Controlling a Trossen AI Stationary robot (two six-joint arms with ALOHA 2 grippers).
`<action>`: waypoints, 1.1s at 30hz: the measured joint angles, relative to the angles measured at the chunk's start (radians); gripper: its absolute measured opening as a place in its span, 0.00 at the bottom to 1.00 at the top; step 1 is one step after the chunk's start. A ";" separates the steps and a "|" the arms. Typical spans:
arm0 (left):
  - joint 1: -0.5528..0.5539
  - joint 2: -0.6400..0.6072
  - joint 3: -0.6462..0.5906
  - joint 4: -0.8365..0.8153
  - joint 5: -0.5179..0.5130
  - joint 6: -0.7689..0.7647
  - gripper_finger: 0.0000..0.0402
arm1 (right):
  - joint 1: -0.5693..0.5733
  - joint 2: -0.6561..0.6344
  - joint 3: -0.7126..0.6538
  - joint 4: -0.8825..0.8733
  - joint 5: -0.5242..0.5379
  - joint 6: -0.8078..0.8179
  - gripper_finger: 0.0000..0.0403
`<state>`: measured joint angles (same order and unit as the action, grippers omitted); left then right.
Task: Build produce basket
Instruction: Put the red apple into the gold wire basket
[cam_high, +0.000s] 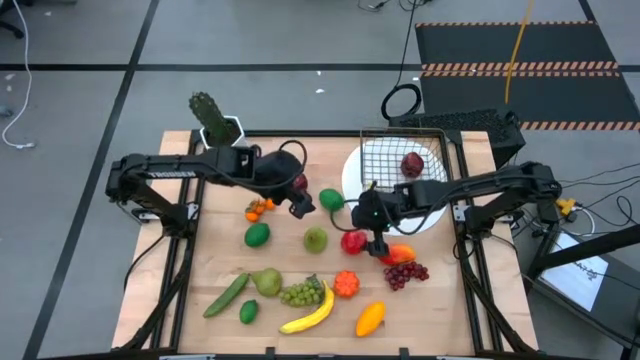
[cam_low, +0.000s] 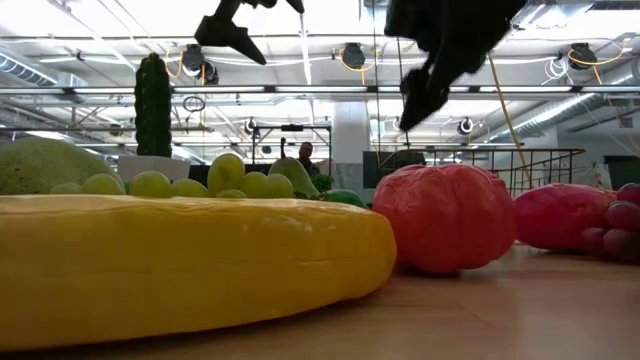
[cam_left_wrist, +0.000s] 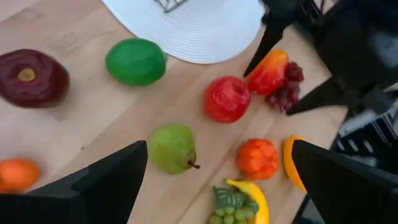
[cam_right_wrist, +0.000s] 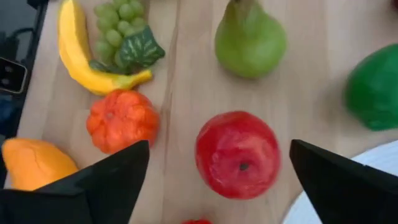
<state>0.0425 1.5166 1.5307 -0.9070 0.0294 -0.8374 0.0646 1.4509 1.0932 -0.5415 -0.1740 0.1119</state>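
Both grippers gape empty, but the right gripper (cam_high: 377, 243) hangs nearest the red apple (cam_high: 352, 241), just at its three o'clock, with the basket (cam_high: 405, 160) up at one.

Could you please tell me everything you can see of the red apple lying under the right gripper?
The red apple is a glossy, plastic-looking toy, round, with a small dark stem dimple facing up. It lies loose on the wooden table just off the white plate, near a green pear. The right gripper is open above it, not touching.

table (cam_high: 440, 310): pale matt wood | basket (cam_high: 385, 160): thin metal wire | red apple (cam_right_wrist: 237, 154): glossy plastic
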 joint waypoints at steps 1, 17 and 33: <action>-0.008 0.000 0.000 0.000 -0.018 -0.025 0.99 | 0.002 0.000 -0.028 0.026 -0.012 0.003 0.98; -0.030 0.000 0.000 0.024 -0.085 -0.139 0.99 | -0.030 0.004 -0.298 0.381 -0.014 0.024 0.99; -0.008 0.000 0.001 0.046 -0.091 -0.133 0.99 | -0.031 0.075 -0.336 0.493 -0.066 0.021 0.95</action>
<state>0.0349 1.5166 1.5314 -0.8608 -0.0612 -0.9704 0.0338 1.5257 0.7570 -0.0483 -0.2405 0.1334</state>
